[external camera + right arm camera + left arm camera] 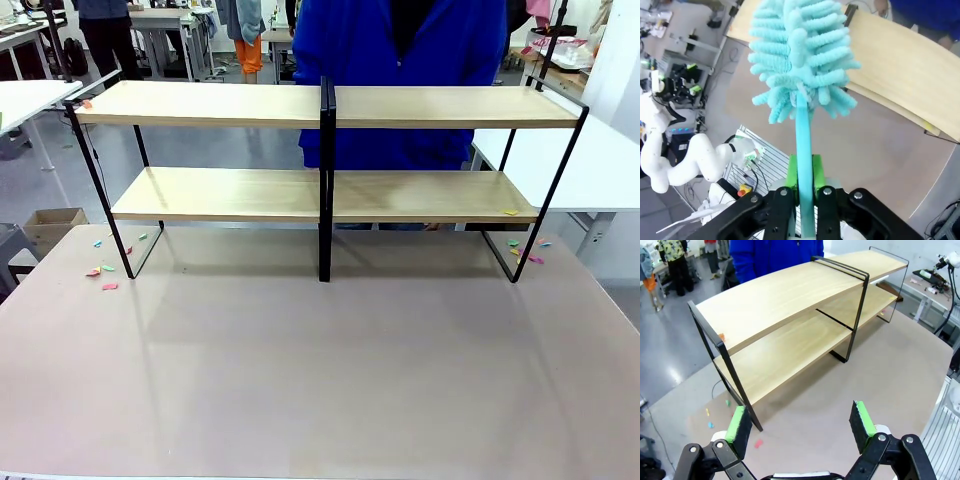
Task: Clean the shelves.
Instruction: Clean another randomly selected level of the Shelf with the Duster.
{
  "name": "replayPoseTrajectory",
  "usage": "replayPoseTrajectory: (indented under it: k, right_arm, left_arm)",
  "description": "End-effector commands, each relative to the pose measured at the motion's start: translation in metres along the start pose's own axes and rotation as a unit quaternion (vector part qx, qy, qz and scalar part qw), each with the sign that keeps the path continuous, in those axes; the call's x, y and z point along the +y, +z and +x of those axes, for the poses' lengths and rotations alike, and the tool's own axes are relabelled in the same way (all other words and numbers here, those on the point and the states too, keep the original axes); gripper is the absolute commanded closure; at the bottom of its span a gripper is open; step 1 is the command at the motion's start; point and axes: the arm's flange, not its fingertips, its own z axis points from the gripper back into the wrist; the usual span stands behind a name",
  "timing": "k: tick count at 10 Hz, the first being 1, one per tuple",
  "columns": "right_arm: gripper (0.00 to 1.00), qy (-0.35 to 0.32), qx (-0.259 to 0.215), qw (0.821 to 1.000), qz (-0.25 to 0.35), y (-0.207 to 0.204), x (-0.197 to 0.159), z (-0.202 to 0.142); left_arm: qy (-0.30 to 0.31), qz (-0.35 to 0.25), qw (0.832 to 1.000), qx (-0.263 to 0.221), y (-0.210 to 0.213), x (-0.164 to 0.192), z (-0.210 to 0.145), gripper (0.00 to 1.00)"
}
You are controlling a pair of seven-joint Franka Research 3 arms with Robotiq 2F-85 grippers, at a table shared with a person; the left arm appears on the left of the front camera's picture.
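Shelves (200,103) are set at the far middle of the table (320,380): stiff boards on a thin frame, judged light and easily shoved. A soft teal duster (802,60) is clamped by its handle in the right gripper (804,172); the left gripper (800,422) is spread wide and empty.

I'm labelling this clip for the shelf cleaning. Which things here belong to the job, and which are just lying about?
Job: shelves; turquoise duster, held in the right gripper; yellow scrap on the lower board.
Lying about: coloured scraps on the table; cardboard box beside it.
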Motion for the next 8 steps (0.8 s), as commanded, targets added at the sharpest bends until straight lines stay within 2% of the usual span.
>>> replayPoseTrajectory:
  k: [1,3,5,8]
  right_arm:
    - [0.88,-0.008,-0.006,1.0,0.003,0.008,-0.009,-0.002]
    - [0.88,0.019,0.032,0.998,-0.05,-0.038,0.043,0.034]
    - [0.88,-0.001,0.051,0.99,-0.131,-0.087,0.091,0.063]
    - [0.88,0.025,0.03,0.986,-0.16,-0.152,0.167,0.105]
  left_arm:
    - [-0.003,-0.005,1.0,-0.004,0.0,0.001,-0.001,0.0]
    - [-0.003,-0.005,1.0,-0.004,0.0,0.001,-0.001,0.0]
    - [-0.003,-0.005,1.0,-0.004,0.0,0.001,-0.001,0.0]
    - [-0.003,-0.005,1.0,-0.004,0.0,0.001,-0.001,0.0]
